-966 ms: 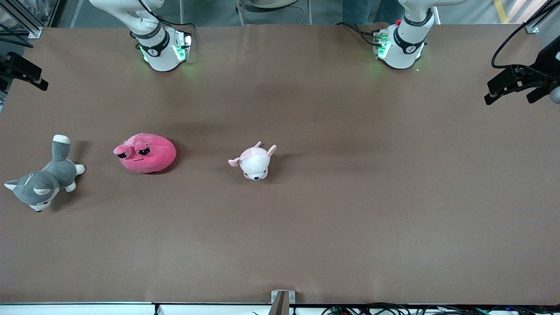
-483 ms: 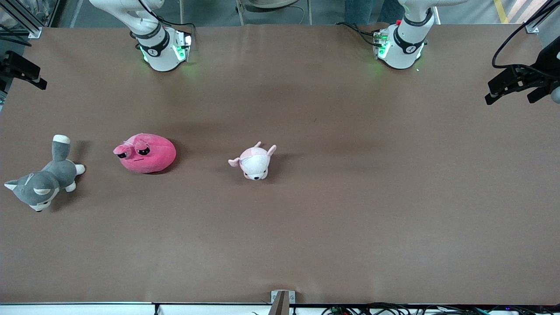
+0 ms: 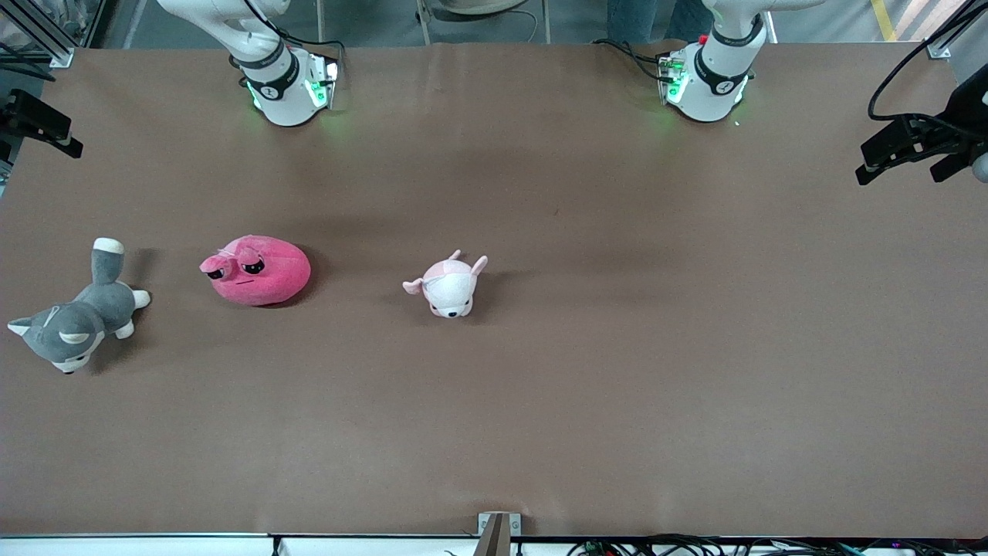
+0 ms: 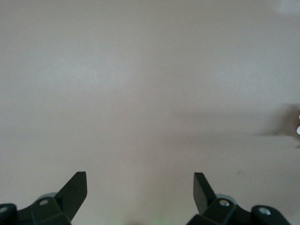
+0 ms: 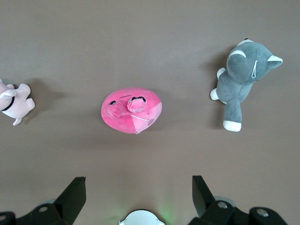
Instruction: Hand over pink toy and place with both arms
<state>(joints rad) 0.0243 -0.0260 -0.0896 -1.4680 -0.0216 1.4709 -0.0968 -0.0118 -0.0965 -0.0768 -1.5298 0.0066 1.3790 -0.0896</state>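
Right gripper (image 5: 136, 194) is being held high over the right arm's end of the table (image 3: 617, 347), fingers spread wide with nothing between them; in its wrist view the pink toy (image 5: 131, 109) is being framed just ahead of the fingertips. Left gripper (image 4: 139, 190) is being held over bare tabletop toward the left arm's end, likewise spread and holding nothing; that arm is being kept waiting.

Across the last second almost nothing is being changed: the three plush toys are keeping their places, and only the right gripper at the table's edge by the right arm's end is being shifted very slightly.

Pink toy is lying on the table toward the right arm's end, between the grey plush cat (image 3: 73, 324) near that end's edge and the pale pink-and-white plush (image 3: 450, 284) nearer the middle, well apart from both.

Judgement: with the toy resting free and both grippers clear, the scene is fitting either a stage ahead of a pick-up or one following a set-down.
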